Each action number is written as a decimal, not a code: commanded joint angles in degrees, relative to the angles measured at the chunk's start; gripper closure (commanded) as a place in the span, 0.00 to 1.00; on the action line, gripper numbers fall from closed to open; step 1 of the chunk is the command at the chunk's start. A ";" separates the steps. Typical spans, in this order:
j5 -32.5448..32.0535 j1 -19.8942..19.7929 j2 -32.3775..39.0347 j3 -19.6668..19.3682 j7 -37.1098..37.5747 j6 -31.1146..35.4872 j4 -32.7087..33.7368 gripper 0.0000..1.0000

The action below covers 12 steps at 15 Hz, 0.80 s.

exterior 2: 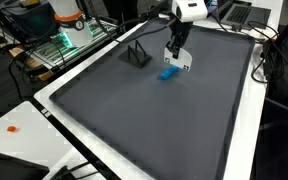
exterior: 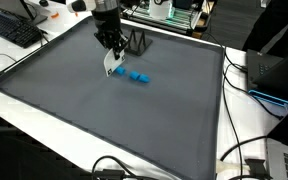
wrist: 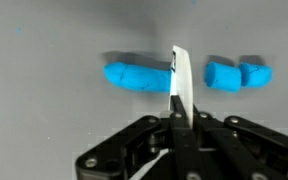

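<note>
1. Three blue bits lie on the gray mat (exterior: pixel 104 120) that covers the desk (exterior 2: pixel 252 130). They are up at the far end, near a black stand (exterior: pixel 137 42).
2. The claw (wrist: pixel 180 118) is clenched on a thin white strip (wrist: pixel 181 80) and holds it edge down, right over the blue bits.
3. In the wrist view the strip stands at the right end of the long blue bit (wrist: pixel 137 76). It is between that one and the two small blue bits (wrist: pixel 221 76).
4. I think the step in hand is working the strip at the blue stuff, like a knife at play dough. I cannot tell if the strip touches the mat.
5. A next move, I think, calls for a tight hold on the strip and a slow, straight path. The bits are loose and could slide away.
6. The bits are bright blue, with soft, round edges. The long one looks like a fat little log. The small ones are chunky lumps, side by side.
7. In both exterior views they show only as small blue spots just beside the claw.
</note>
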 commanded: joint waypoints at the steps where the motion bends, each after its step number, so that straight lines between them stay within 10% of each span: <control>1: -0.31 -0.57 0.53 0.26 -0.72 -0.01 -0.41 0.99; 12: -2.32 0.04 3.56 0.24 -1.59 1.37 -1.13 0.99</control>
